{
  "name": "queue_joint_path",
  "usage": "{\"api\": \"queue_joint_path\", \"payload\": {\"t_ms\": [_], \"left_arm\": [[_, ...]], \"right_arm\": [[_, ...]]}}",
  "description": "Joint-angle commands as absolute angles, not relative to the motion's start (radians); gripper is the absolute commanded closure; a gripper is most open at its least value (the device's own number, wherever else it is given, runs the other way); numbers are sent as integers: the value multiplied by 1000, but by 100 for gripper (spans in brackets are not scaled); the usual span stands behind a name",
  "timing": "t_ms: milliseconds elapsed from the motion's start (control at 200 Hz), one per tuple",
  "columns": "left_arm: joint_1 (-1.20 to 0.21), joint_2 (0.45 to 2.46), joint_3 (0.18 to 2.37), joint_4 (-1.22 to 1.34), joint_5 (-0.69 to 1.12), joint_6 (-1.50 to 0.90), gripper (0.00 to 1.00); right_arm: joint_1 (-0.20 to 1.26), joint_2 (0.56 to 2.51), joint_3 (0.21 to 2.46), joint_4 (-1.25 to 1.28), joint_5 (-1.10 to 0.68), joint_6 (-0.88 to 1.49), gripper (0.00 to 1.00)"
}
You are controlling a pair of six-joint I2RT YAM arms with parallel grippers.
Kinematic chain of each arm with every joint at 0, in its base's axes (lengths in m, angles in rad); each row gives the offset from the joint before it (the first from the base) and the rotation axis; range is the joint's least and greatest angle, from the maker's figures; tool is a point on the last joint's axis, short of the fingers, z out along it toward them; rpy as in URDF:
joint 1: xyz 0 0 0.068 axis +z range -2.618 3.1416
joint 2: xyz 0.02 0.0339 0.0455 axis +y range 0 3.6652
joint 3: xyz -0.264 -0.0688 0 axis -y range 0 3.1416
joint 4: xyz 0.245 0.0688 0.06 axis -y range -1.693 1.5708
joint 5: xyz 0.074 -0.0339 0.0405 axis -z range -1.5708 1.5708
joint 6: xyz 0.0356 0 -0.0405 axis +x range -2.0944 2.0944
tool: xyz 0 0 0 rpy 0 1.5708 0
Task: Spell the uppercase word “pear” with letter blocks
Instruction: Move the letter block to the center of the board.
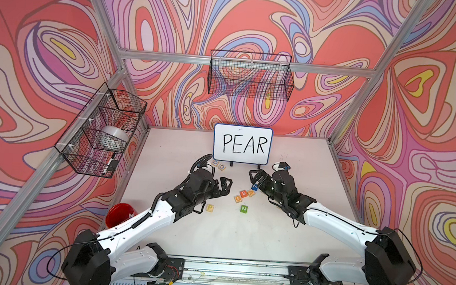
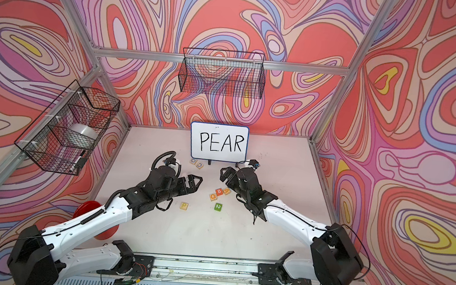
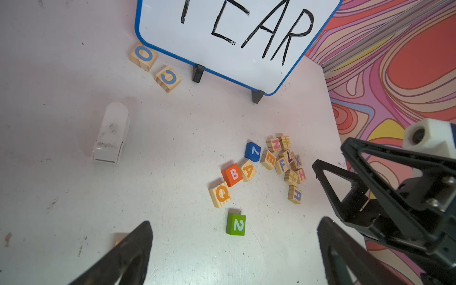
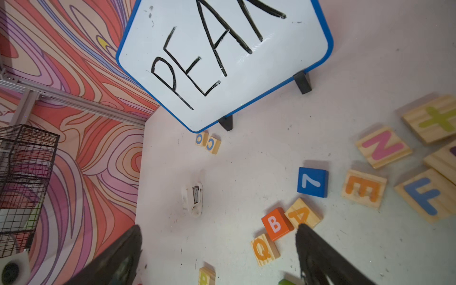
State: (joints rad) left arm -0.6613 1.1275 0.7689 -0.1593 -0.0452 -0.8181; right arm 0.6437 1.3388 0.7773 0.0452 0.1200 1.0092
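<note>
The yellow P block (image 1: 210, 208) (image 4: 206, 276) lies alone beside the left forearm. The orange A block (image 1: 250, 193) (image 3: 248, 170) touches a red B cube (image 3: 232, 174). Both wrist views show the E block (image 3: 270, 160) (image 4: 362, 190). The blue R block (image 3: 295, 195) lies at the edge of a heap under the right arm. My left gripper (image 1: 227, 187) (image 3: 235, 244) hangs open and empty left of the cluster. My right gripper (image 1: 253, 178) (image 4: 218, 237) is open and empty above the A block.
A white board (image 1: 243, 144) reading PEAR stands at the back. O and C blocks (image 1: 218, 164) lie at its foot. A Q block (image 3: 220, 193), green 2 cube (image 1: 244, 208), blue 7 cube (image 4: 312, 182), white stapler (image 3: 111, 133) and red bowl (image 1: 119, 214) are around. Wire baskets hang on the walls.
</note>
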Motion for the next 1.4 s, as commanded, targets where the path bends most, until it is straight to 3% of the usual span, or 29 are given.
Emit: {"api": "queue_joint_path", "payload": {"t_ms": [0,110,270,676,1017,1397], "left_arm": [[-662,1143,850,-249,-203,-737,0],[-660,1217,958,-391,-320,-599,0],[-661,1323,1076,-547,-329,-470,0],[-664,1251,800,-523,-110,-586,1],[-665,1328,713,-433,-20,-578,12],[-666,1487,739,-360,-37,-538,30]], "right_arm": [[646,1402,869,-112,227,1000,2],[646,1481,1012,-324,378,938,2],[646,1515,1105,-476,514,877,4],[646,1391,999,-512,607,921,3],[646,1551,1141,-538,654,855,3],[647,1577,1132,-538,634,892,3]]}}
